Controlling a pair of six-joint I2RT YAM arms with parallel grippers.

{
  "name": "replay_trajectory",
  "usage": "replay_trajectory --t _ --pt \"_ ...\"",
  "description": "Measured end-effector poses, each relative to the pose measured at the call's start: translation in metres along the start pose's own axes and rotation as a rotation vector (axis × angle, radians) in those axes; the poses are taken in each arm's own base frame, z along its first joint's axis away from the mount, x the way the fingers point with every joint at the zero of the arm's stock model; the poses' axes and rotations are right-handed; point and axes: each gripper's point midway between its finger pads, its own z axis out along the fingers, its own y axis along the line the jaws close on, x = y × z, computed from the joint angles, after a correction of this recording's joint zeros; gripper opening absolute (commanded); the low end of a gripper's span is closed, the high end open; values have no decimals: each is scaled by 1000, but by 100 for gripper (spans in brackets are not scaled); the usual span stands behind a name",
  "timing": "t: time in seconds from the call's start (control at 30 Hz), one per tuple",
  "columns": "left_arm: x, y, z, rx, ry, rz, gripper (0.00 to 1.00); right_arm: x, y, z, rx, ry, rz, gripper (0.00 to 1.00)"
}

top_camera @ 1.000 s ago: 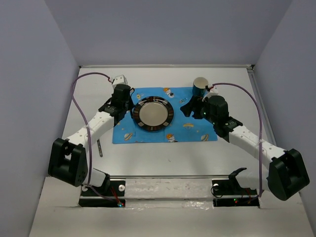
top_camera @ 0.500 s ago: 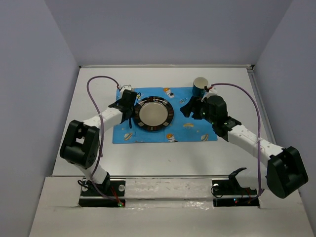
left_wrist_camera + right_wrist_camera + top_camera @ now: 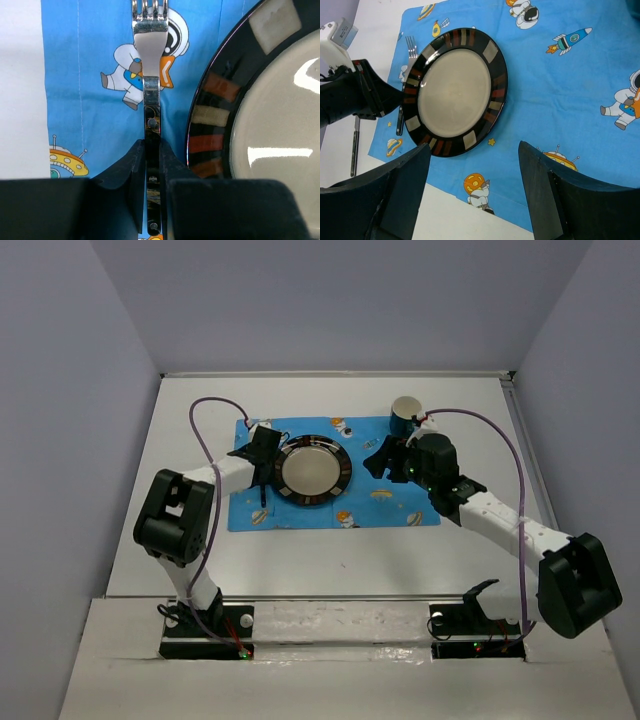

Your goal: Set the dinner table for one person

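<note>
The dinner table (image 3: 330, 555) is a white tabletop with a blue cartoon mat (image 3: 400, 505) on it. A black-rimmed plate (image 3: 311, 470) sits on the mat's left half, and it also shows in the right wrist view (image 3: 454, 90). A blue cup (image 3: 404, 412) stands at the mat's far right corner. My left gripper (image 3: 262, 456) (image 3: 152, 145) is shut on a fork (image 3: 146, 60) by its dark handle, tines pointing away, just left of the plate and low over the mat. My right gripper (image 3: 380, 458) (image 3: 474, 147) is open and empty, above the mat right of the plate.
A knife (image 3: 355, 145) lies on the white tabletop left of the mat. The left arm's purple cable (image 3: 200, 430) loops over the table's far left. Grey walls close in the table on three sides.
My left gripper has swung in and come down with the fork to the plate's left edge, its arm folding back. The right arm has barely moved.
</note>
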Motion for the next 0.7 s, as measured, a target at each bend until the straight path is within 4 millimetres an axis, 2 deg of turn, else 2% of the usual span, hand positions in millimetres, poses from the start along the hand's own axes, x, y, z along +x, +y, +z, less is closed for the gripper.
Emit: replay_trajectory --t 0.37,0.47,0.53,0.57,0.7 --pt "-6 2 3 -19 -8 7 6 6 -3 4 4 20 1 76" --pt "-8 3 4 -30 -8 17 13 6 -2 4 4 20 1 76" --pt "-8 4 6 -37 -4 24 20 6 -2 4 4 19 1 76" --pt "-9 4 7 -41 -6 26 28 6 -2 4 3 20 1 76" --pt "-9 7 7 -57 -4 33 39 6 -2 4 4 19 1 76"
